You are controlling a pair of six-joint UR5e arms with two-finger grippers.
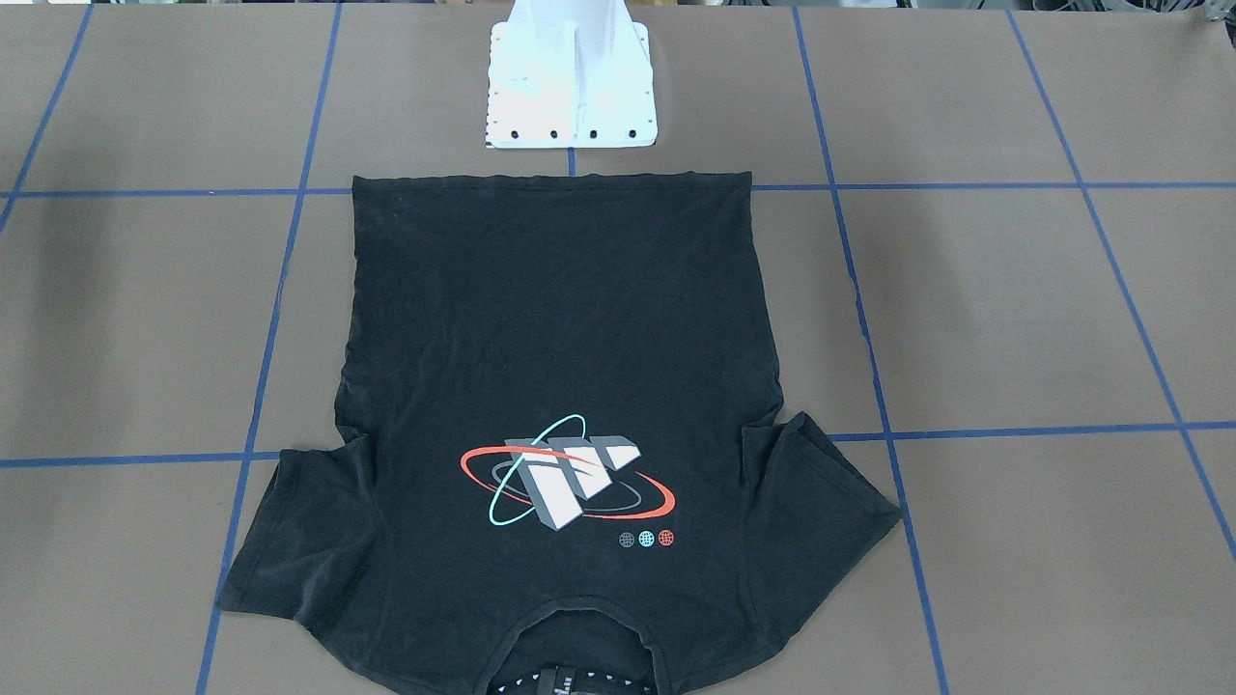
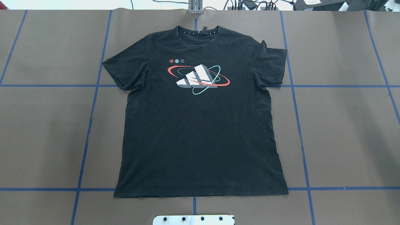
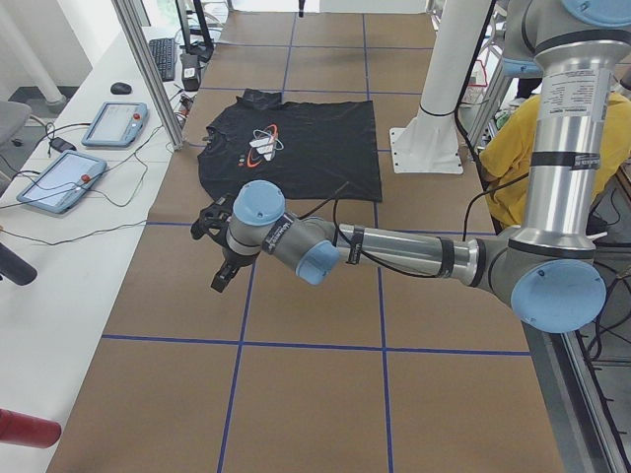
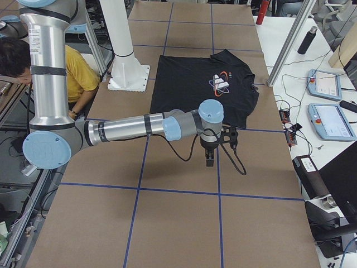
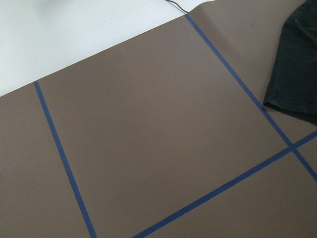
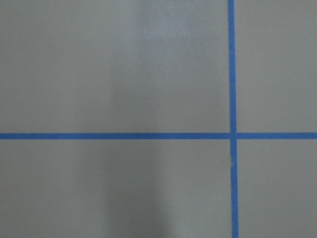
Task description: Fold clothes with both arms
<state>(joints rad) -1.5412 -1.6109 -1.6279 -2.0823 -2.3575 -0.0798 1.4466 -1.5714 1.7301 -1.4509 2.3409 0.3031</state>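
The black T-shirt (image 2: 200,125) lies flat and spread out on the brown table, graphic side up, with its collar at the far edge and its hem toward the robot's base. It also shows in the front view as the T-shirt (image 1: 560,319) and in the side views as the T-shirt (image 3: 296,153) and the T-shirt (image 4: 189,84). A sleeve of the T-shirt (image 5: 297,64) shows at the upper right of the left wrist view. The left gripper (image 3: 222,266) hangs over bare table beside the shirt. The right gripper (image 4: 211,156) hangs likewise on the other side. Both are open.
The white pedestal (image 1: 570,87) stands just behind the shirt's hem. Blue tape lines (image 6: 230,135) grid the table. A person in a yellow top (image 4: 78,72) sits behind the robot. Tablets (image 3: 113,123) and cables lie on the white side table.
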